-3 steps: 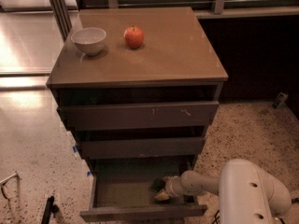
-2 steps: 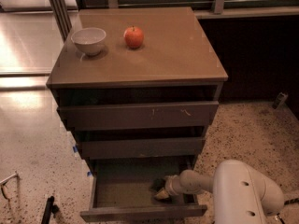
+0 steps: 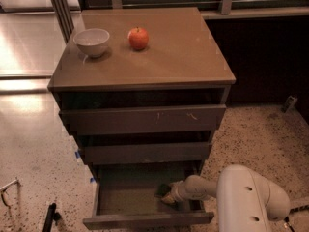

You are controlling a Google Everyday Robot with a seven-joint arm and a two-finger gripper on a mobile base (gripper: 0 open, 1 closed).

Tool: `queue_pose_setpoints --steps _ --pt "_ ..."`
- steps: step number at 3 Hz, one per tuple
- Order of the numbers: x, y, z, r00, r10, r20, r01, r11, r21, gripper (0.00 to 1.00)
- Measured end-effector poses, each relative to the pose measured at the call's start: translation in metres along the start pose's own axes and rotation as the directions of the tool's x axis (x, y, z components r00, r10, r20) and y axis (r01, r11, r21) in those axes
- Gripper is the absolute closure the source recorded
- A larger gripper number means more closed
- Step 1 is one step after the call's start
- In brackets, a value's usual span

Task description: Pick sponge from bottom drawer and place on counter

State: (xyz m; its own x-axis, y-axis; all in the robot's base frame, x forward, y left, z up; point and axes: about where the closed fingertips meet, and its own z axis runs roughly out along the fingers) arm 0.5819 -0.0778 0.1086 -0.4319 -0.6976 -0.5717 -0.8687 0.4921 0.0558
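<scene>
Little has shifted in a second: the arm's white casing [image 3: 251,199] sits slightly further left at lower right, and the gripper [image 3: 169,197] stays low inside the bottom drawer [image 3: 145,220], which is pulled well out. Pale speckled floor [image 3: 34,149] surrounds the cabinet, glossy with glare at left; a dark wall [image 3: 260,57] runs behind at right. The counter [image 3: 178,57], smooth and tan, carries a white bowl [image 3: 91,41] and a red apple [image 3: 138,37] near its back left, close together but apart. The sponge [image 3: 162,189] shows only as a dark patch in the drawer's right half, against the gripper's tip. Whether the gripper clasps it cannot be told. The casing is cut off by the lower edge.
</scene>
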Motion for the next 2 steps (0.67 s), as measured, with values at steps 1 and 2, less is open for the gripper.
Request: queue_pose_setpoints --steps 1,2 --pt "-0.0003 0.0010 -0.0002 1.000 -0.001 -0.001 0.001 1.0000 -0.004 1.00" --pt "-0.0057 0.0060 -0.0062 1.000 -0.017 0.008 0.017 0.9983 -0.056 1.00"
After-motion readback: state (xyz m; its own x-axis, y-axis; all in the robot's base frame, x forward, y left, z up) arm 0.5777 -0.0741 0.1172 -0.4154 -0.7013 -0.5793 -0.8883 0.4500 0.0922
